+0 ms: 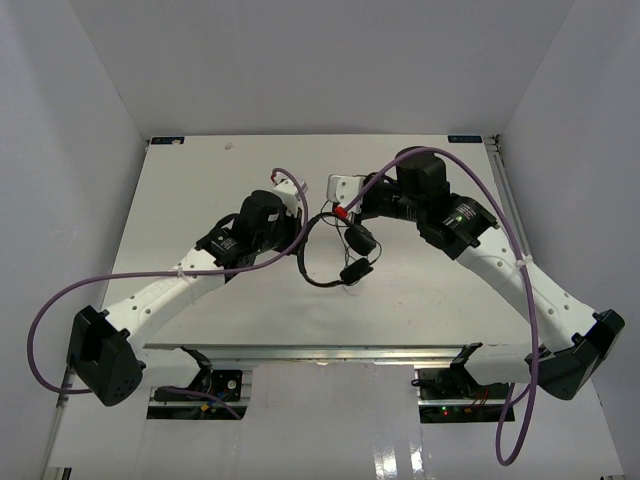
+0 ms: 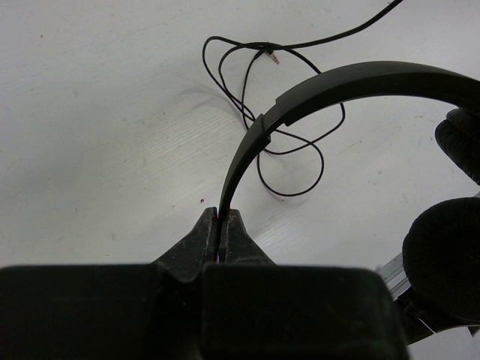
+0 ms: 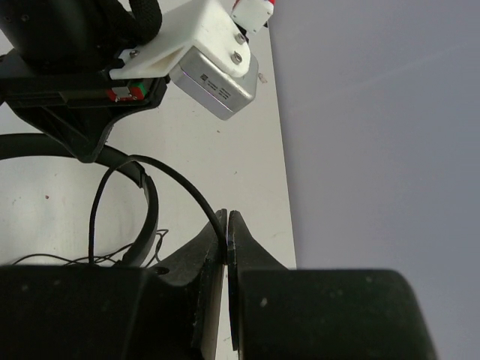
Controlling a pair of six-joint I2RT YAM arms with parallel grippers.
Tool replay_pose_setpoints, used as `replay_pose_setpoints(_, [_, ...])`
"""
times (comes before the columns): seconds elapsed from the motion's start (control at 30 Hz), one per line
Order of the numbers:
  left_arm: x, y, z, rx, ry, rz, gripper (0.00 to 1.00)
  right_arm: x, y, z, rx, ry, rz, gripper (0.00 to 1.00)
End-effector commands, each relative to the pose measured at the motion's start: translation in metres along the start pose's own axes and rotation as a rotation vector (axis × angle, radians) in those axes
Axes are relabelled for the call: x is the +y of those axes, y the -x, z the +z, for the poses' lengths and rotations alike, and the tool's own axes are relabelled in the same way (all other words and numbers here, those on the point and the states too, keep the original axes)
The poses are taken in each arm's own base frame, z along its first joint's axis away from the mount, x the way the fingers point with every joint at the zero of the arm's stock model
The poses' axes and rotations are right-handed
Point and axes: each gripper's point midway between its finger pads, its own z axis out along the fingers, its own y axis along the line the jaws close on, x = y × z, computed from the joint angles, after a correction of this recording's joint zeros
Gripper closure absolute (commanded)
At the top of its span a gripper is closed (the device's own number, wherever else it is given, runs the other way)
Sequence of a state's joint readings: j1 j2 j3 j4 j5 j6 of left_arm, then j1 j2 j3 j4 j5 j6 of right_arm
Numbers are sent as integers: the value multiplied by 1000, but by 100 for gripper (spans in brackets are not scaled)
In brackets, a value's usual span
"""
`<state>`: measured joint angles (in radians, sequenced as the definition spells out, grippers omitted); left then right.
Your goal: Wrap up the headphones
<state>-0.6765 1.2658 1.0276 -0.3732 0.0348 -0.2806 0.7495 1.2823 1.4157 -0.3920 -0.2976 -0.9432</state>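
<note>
Left hand [image 2: 223, 219] clamped on the headphones [image 2: 360, 79] at the stiff headband; right hand [image 3: 226, 225] pinching the cord [image 3: 187, 191] (thin, limp, probably tangle-prone). Best to hold the band and guide the cord gently.

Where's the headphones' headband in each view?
Top external: headband, thin arc mid-table between the arms.
Left wrist: headband arcs from the left gripper to the right edge.
Right wrist: headband at left, curving down.
Shared landmark: the cord, in both wrist views.

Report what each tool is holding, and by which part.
Left tool is shut on the headphones, pinching the thin stretch of the headband. Right tool is shut on their black cord, partway along it.
</note>
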Motion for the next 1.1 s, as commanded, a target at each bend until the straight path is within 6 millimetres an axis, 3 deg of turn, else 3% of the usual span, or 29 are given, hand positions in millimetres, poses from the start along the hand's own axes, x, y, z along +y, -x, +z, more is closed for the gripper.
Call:
replay_pose_setpoints(0.0, [23, -3, -15, -34, 124, 1, 100, -31, 32, -16, -63, -90, -54, 92])
replay_pose_setpoints(0.1, [35, -8, -20, -46, 191, -31, 100, -38, 43, -23, -86, -101, -61, 92])
replay_pose_setpoints(0.2, [42, -2, -24, -80, 238, -57, 100, -32, 48, -24, -100, -84, -56, 92])
replay_pose_setpoints(0.33, [30, 13, -22, -113, 175, -37, 100, -19, 47, -15, -96, -51, -54, 92])
replay_pose_setpoints(0.47, [14, 22, -25, -131, 102, 37, 100, -26, 44, -6, -80, -75, -59, 92])
replay_pose_setpoints(0.83, [-18, 30, -77, -268, -70, 191, 100, -49, 6, 35, -15, -85, 13, 92])
replay_pose_setpoints(1.07, [-28, 38, -101, -335, -127, 178, 100, -58, -11, 37, -28, -75, 136, 92])
